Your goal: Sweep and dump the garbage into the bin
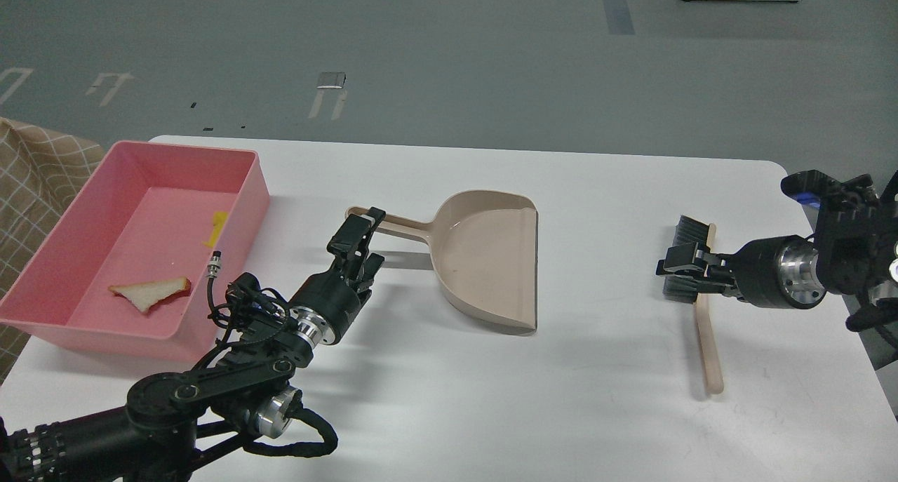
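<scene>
The pink bin [247, 187] stands at the table's left. The garbage lies inside it: the white bread slice [149, 291] near the front and the yellow sponge piece [218, 228] by the right wall. The beige dustpan [484, 257] rests flat at mid-table, with its handle pointing left. My left gripper [359, 245] is open just below the handle's end and holds nothing. My right gripper [675, 274] is closed around the brush [705, 327] where the dark bristles meet the handle. The brush handle slants down to the table.
A checked beige cloth [35, 180] hangs beyond the table's left edge. The table's right edge runs close behind my right arm. The grey floor lies beyond the far edge.
</scene>
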Available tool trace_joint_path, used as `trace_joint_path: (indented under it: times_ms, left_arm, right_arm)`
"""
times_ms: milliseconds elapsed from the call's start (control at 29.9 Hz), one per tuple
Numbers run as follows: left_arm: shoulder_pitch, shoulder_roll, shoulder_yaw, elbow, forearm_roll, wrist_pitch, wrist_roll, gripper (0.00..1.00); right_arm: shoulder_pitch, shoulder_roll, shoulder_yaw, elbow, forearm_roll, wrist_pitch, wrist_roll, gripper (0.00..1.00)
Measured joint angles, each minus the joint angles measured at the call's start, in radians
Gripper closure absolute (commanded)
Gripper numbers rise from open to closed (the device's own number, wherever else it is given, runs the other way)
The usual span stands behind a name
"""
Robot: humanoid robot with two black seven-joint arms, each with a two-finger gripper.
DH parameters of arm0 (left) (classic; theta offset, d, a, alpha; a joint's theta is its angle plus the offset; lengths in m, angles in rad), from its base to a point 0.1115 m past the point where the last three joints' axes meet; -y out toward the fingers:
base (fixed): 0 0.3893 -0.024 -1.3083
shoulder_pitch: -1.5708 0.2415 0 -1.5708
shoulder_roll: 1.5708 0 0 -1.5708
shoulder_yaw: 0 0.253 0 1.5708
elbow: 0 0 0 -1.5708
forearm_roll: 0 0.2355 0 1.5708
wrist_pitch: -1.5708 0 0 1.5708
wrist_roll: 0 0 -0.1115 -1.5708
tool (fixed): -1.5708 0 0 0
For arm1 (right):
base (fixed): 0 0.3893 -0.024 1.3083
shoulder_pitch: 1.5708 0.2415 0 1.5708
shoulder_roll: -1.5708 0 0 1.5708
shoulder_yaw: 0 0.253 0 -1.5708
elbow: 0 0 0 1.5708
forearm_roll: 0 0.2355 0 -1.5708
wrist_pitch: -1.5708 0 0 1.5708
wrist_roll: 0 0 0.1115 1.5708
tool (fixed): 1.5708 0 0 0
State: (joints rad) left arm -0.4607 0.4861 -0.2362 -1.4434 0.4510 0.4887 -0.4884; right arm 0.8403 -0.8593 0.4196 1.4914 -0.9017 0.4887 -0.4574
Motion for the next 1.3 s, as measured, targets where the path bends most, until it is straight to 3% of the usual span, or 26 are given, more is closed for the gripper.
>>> trace_joint_path:
  times_ms: [167,501,568,702,802,969,1136,1304]
  left_arm:
    - [-0.027,0.066,-0.013,-0.095,0.002,0.0,0.0,0.02]
    - [-0.285,0.12,-0.017,-0.096,-0.004,0.0,0.0,0.02]
    - [-0.337,0.123,-0.016,-0.08,-0.006,0.0,0.0,0.02]
    - [-0.431,0.125,-0.018,-0.012,-0.007,-0.008,-0.001,0.02]
    - [-0.496,0.123,-0.039,0.082,-0.007,-0.103,-0.001,0.02]
    - [-0.536,0.106,-0.206,0.278,-0.01,-0.391,-0.001,0.02]
    - [-0.531,0.035,-0.392,0.446,-0.013,-0.658,-0.001,0.02]
    - [-0.525,0.009,-0.442,0.497,-0.013,-0.766,-0.001,0.02]
  right_arm:
    - [0.033,-0.001,0.032,0.001,0.0,0.0,-0.001,0.02]
    - [0.027,0.063,0.258,-0.015,0.003,0.0,0.007,0.0]
    - [0.013,0.089,0.334,-0.036,0.023,0.0,0.04,0.0]
    - [-0.023,0.185,0.468,-0.129,0.098,0.0,0.176,0.0]
    - [-0.033,0.293,0.59,-0.242,0.127,0.0,0.262,0.0]
    - [-0.036,0.486,0.819,-0.388,0.134,0.0,0.336,0.0]
    - [-0.029,0.649,1.028,-0.5,0.222,0.0,0.343,0.0]
    - [0.006,0.696,1.053,-0.633,0.494,0.0,0.324,0.0]
